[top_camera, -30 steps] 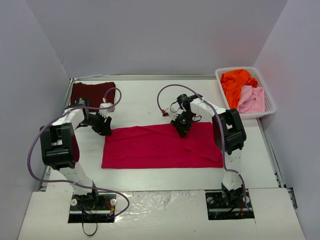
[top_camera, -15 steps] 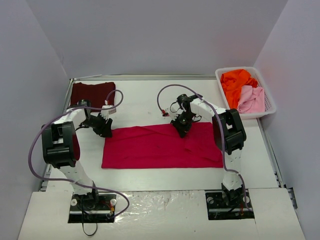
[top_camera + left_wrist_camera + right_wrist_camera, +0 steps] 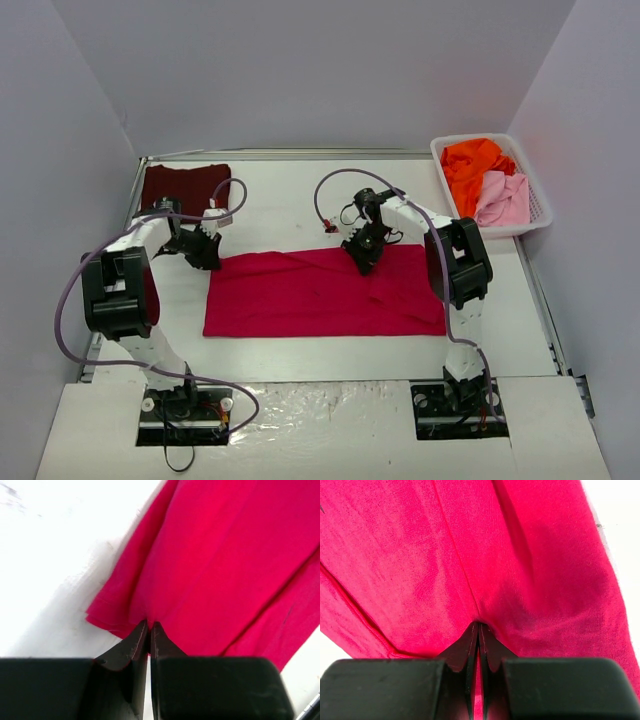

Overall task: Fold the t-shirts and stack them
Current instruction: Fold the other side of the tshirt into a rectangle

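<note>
Crimson tee [image 3: 325, 292] flat ctr, maroon tee [image 3: 185, 186] folded far-left, orange tee [image 3: 472, 165], pink tee [image 3: 503, 197] bunched far-right

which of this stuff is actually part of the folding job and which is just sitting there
Part of the job:
red shirt, pinched at its far left corner by the left gripper, with the right gripper on the cloth nearer the middle
maroon shirt, folded, far left corner
orange shirt and pink shirt, both in the basket

Just there:
basket
table
</note>
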`<action>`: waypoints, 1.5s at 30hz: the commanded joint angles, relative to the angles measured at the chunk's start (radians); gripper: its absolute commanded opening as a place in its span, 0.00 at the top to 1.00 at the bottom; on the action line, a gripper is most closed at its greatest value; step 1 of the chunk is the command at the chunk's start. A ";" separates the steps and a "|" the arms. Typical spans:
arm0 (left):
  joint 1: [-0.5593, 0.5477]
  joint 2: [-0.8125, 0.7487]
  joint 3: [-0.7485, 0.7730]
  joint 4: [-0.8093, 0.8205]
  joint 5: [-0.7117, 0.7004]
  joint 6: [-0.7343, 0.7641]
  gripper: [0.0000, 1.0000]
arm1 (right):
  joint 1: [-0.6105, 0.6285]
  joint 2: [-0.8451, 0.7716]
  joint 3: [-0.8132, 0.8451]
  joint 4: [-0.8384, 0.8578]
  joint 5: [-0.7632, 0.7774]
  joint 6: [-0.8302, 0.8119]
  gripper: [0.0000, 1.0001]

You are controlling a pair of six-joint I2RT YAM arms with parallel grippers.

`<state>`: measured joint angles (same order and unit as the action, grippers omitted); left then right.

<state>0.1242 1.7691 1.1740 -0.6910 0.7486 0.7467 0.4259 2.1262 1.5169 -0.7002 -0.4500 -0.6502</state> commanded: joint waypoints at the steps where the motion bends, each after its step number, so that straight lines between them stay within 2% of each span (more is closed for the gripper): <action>1: -0.009 -0.121 0.022 0.039 -0.020 -0.018 0.98 | 0.002 0.153 -0.109 0.002 0.151 -0.028 1.00; 7: -0.043 -0.198 0.038 0.126 -0.147 -0.066 0.98 | 0.002 0.153 -0.112 0.001 0.146 -0.026 1.00; 13: -0.113 -0.178 0.044 0.154 -0.242 -0.050 0.98 | 0.004 0.153 -0.113 -0.001 0.145 -0.028 1.00; 17: -0.161 -0.177 0.009 0.244 -0.304 -0.070 0.98 | 0.004 0.153 -0.115 -0.002 0.140 -0.028 1.00; 22: -0.175 -0.180 -0.045 0.393 -0.397 -0.112 0.98 | 0.004 0.156 -0.115 -0.005 0.134 -0.028 1.00; 31: -0.178 -0.174 -0.057 0.521 -0.518 -0.190 0.98 | 0.004 0.167 -0.112 -0.013 0.122 -0.029 1.00; 45: -0.187 -0.171 -0.097 0.568 -0.545 -0.179 0.97 | 0.004 0.175 -0.107 -0.019 0.108 -0.032 1.00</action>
<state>-0.0601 1.6085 1.0821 -0.1604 0.2527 0.5640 0.4259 2.1277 1.5146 -0.6998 -0.4530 -0.6506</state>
